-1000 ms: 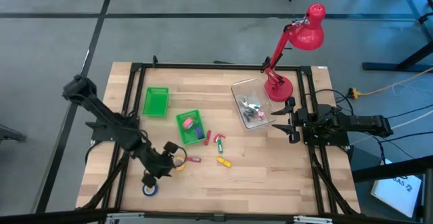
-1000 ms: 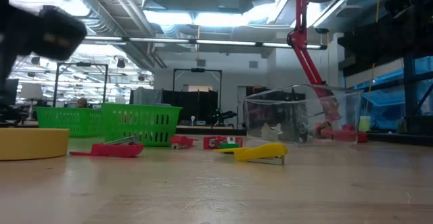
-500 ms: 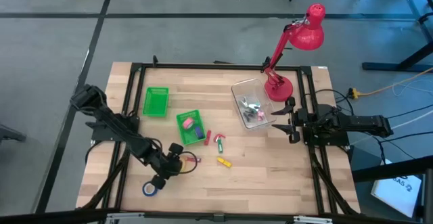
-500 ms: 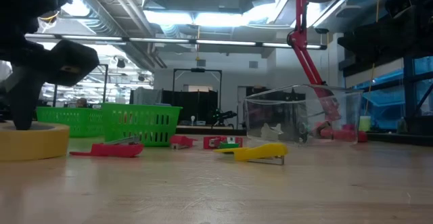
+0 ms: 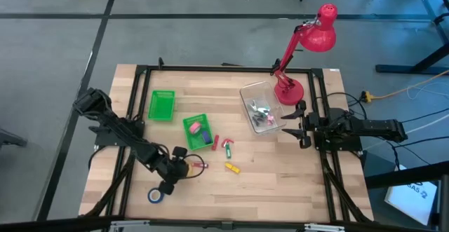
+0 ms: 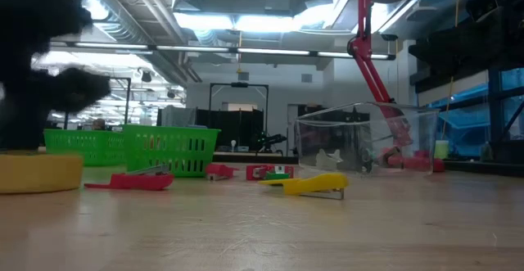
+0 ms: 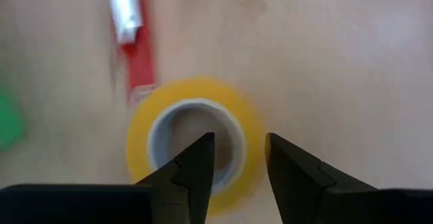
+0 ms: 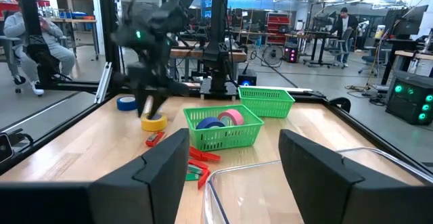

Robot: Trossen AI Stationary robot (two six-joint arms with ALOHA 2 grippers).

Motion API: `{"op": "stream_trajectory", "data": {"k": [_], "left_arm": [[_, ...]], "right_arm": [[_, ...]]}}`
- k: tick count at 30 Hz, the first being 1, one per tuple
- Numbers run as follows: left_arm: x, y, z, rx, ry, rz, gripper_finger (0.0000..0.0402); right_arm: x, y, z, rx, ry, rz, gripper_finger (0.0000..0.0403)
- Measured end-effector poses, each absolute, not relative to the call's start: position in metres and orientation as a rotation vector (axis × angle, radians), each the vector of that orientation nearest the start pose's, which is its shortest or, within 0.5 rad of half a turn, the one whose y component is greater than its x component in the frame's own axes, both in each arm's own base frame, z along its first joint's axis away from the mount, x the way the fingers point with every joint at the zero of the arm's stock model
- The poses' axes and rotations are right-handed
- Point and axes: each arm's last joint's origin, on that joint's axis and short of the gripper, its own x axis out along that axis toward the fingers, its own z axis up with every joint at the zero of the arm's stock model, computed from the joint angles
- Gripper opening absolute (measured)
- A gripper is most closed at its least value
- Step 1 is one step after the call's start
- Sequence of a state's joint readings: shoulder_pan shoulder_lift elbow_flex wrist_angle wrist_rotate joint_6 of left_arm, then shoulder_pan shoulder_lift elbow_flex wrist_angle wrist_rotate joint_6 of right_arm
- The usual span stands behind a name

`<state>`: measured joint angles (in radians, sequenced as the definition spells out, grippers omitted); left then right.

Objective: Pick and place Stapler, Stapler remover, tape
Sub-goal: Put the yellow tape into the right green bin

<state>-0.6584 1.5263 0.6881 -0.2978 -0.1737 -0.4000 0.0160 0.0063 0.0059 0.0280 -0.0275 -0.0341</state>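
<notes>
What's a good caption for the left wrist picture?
Left tool straddling the wall of the yellow tape, with a red stapler beside it.

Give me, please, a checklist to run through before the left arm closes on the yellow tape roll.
1. Left end effector open above the yellow tape: ok.
2. Fingers straddle the ring's wall, one in the hole: ok.
3. Red tool beside the roll, clear of the fingers: ok.
4. Room in the green bin for another roll: cannot tell.
5. Right end effector open, parked at the table's right edge: ok.
</notes>
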Motion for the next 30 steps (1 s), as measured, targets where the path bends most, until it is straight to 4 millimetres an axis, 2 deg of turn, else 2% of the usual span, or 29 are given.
{"op": "stream_trajectory", "data": {"k": [7,20,23,27,30], "left_arm": [[0.203,-0.149,0.147,0.014,1.085,-0.124,0.0130],[0.204,-0.152,0.135,0.014,1.154,-0.160,0.0125],[0.204,-0.152,0.134,0.011,1.154,-0.162,0.0098],[0.204,-0.153,0.135,-0.014,1.163,-0.164,0.0034],[0.203,-0.154,0.138,-0.052,1.162,-0.192,0.0034]], "right_arm": [[0.098,0.002,0.168,-0.034,-0.029,0.043,0.0232],[0.098,0.002,0.168,-0.034,-0.029,0.043,0.0232],[0.098,0.002,0.168,-0.035,-0.029,0.043,0.0232],[0.098,0.002,0.168,-0.034,-0.029,0.043,0.0232],[0.098,0.002,0.168,-0.035,-0.029,0.043,0.0232]]}}
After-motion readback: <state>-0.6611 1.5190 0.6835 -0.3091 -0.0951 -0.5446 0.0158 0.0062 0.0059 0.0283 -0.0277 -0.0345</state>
